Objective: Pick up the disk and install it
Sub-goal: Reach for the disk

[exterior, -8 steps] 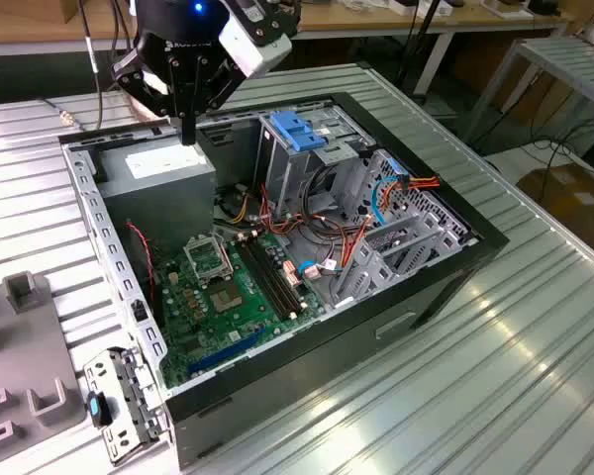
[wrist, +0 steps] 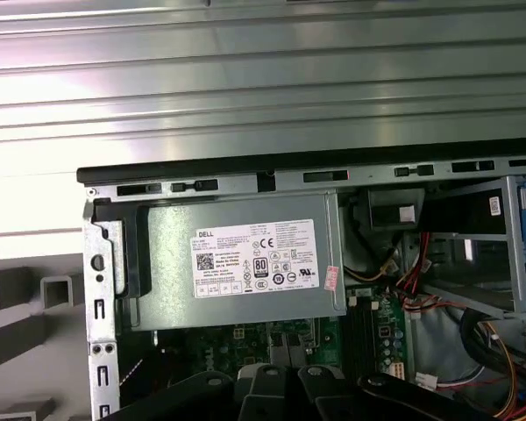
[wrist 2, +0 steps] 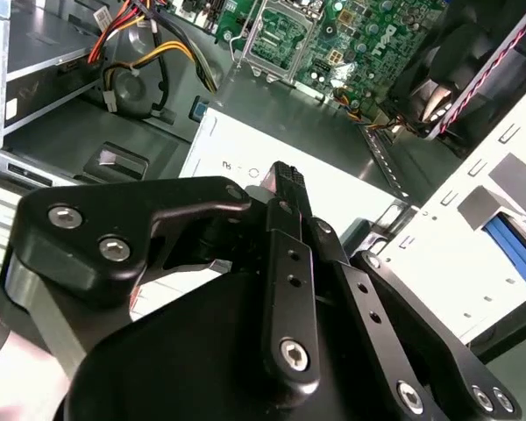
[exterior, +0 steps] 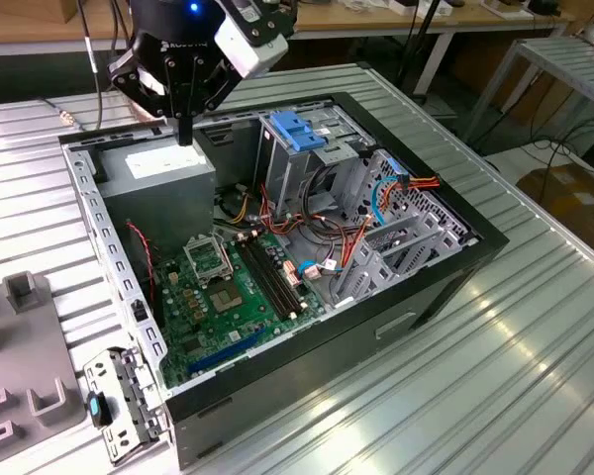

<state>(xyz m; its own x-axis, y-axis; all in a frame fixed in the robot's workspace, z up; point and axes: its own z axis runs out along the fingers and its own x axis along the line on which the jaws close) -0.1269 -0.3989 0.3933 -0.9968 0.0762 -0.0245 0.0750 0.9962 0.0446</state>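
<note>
My gripper [exterior: 185, 131] hangs shut, with nothing between its fingers, just above the far corner of the open computer case [exterior: 445, 277], over the grey power-supply box [exterior: 163, 176]. In the second wrist view the black fingers [wrist 2: 285, 189] point at that box's white label [wrist 2: 272, 171]. Past the case's side wall a bright blue strip [wrist 2: 515, 250] lies against pale metal. I cannot tell whether it belongs to the disk. I make out the disk nowhere with certainty.
A light-blue latch plate [exterior: 297, 129] tops the drive cage [exterior: 406, 223]. The green motherboard [exterior: 228, 292] and loose cables fill the case floor. A grey fixture [exterior: 20, 341] and a metal bracket with a blue clip [exterior: 114, 401] lie on the ribbed table [exterior: 505, 376].
</note>
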